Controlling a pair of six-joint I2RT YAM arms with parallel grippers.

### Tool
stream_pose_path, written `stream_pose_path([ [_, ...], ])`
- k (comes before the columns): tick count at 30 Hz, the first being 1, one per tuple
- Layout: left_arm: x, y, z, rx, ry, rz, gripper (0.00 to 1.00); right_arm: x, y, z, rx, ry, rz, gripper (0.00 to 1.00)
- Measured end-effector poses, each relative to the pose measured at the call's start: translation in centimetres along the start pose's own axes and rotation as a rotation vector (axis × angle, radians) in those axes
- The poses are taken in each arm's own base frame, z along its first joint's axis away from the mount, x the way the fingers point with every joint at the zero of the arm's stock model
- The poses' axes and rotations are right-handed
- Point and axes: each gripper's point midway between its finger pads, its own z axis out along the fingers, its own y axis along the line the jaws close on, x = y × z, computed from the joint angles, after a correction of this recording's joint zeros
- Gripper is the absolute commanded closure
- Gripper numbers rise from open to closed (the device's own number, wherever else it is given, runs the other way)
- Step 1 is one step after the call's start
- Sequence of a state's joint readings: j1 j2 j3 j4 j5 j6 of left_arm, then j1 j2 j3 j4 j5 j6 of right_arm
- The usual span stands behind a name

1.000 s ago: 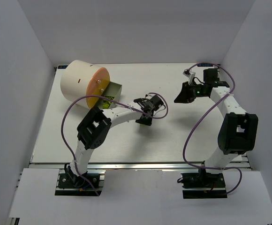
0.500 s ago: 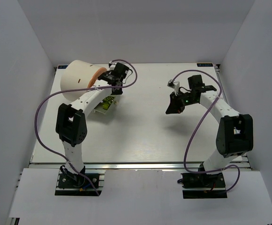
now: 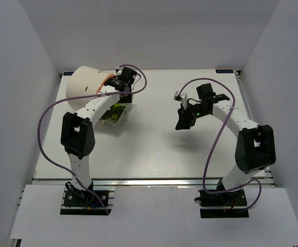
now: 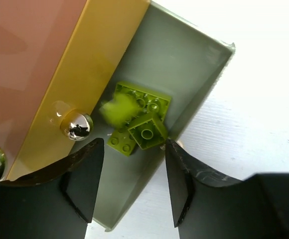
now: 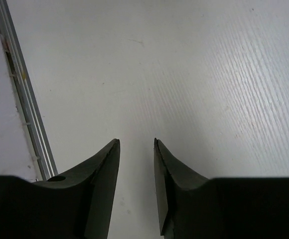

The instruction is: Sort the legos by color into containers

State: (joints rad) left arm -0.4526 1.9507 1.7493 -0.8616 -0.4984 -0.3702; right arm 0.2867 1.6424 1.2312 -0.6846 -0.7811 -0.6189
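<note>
Where your left arm reaches to the far left part of the desk [image 3: 154,149], the left hand [image 4: 129,191] hangs right over the one tray [image 4: 197,69] pulled out from the drum [image 3: 85,90]. You can see that this hand is released. Its two fingers [image 4: 82,186] stand wide apart with nothing between them, one toward each side of the tray.

In the tray lie your yellow-green bricks [image 4: 145,130], bunched against the outer wall. There is a larger flat one with several studs, a small one tilted on top of it, and another small piece poking out beside them. One more yellow-green brick [image 4: 118,108] shows only as a blur just beside the pile, so you cannot tell whether it touches the others.

A shiny round knob [image 4: 77,126] sits on the yellow-orange strip along the tray's inner side, and a second knob is cut off at the left edge of that wrist view. From above, the tray lies at the foot of the drum's orange round face, with the green showing inside it.

Your right hand [image 5: 135,149] is well apart from all this, over bare desk on the right half. Its fingers are parted by a narrow gap and grasp nothing. A metal rail [image 5: 22,99] runs along the left of its wrist view.
</note>
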Motion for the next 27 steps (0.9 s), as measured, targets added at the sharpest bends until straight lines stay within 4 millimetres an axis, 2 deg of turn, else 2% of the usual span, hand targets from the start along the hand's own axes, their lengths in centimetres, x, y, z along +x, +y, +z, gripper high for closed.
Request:
stream_pose_path([
  [2, -0.2, -0.2, -0.4, 0.022, -0.005, -0.007, 0.46, -0.4, 0.4, 0.4, -0.013, 0.003, -0.031, 0.62],
  [3, -0.3, -0.4, -0.7, 0.04, -0.01, -0.013, 0.71, -0.8, 0.5, 0.5, -0.018, 0.003, -0.044, 0.64],
  [4, -0.5, -0.6, -1.0, 0.062, -0.016, -0.024, 0.84, -1.1, 0.6, 0.7, -0.022, 0.002, -0.056, 0.67],
  [5, -0.5, -0.8, -1.4, 0.085, -0.023, -0.03, 0.93, -1.4, 0.7, 0.8, -0.025, 0.0, -0.067, 0.81],
  [6, -0.6, -1.1, -2.0, 0.122, -0.031, -0.034, 1.0, -1.7, 0.7, 1.0, -0.03, -0.002, -0.08, 0.9],
  [7, -0.4, -1.4, -2.5, 0.164, -0.034, -0.035, 1.0, -1.9, 0.8, 1.1, -0.032, -0.003, -0.08, 1.0],
  [10, 0.1, -2.7, -3.8, 0.277, -0.036, -0.031, 1.0, -1.9, 0.8, 1.2, -0.031, -0.003, -0.081, 1.0],
  [13, 0.7, -4.3, -3.7, 0.365, -0.024, -0.019, 1.0, -2.0, 0.5, 1.2, -0.019, -0.003, -0.081, 1.0],
  [16, 1.8, -5.8, -2.4, 0.409, 0.012, 0.013, 0.99, -2.1, 0.1, 1.2, -0.001, -0.005, -0.09, 1.0],
  [19, 2.9, -6.6, -0.3, 0.392, 0.053, 0.047, 0.99, -1.6, -0.1, 1.3, 0.01, 0.0, -0.087, 1.0],
  [22, 3.5, -7.1, 2.2, 0.342, 0.08, 0.075, 0.93, -1.1, -0.2, 1.3, 0.02, 0.01, -0.08, 1.0],
  [25, 3.5, -6.8, 4.2, 0.267, 0.086, 0.105, 0.71, -1.0, -0.3, 1.2, 0.03, 0.013, -0.082, 1.0],
  [26, 3.4, -6.7, 4.6, 0.244, 0.084, 0.113, 0.53, -1.0, -0.3, 1.1, 0.034, 0.014, -0.084, 1.0],
  [27, 3.2, -6.6, 5.0, 0.222, 0.079, 0.118, 0.46, -1.0, -0.3, 1.1, 0.037, 0.015, -0.086, 1.0],
])
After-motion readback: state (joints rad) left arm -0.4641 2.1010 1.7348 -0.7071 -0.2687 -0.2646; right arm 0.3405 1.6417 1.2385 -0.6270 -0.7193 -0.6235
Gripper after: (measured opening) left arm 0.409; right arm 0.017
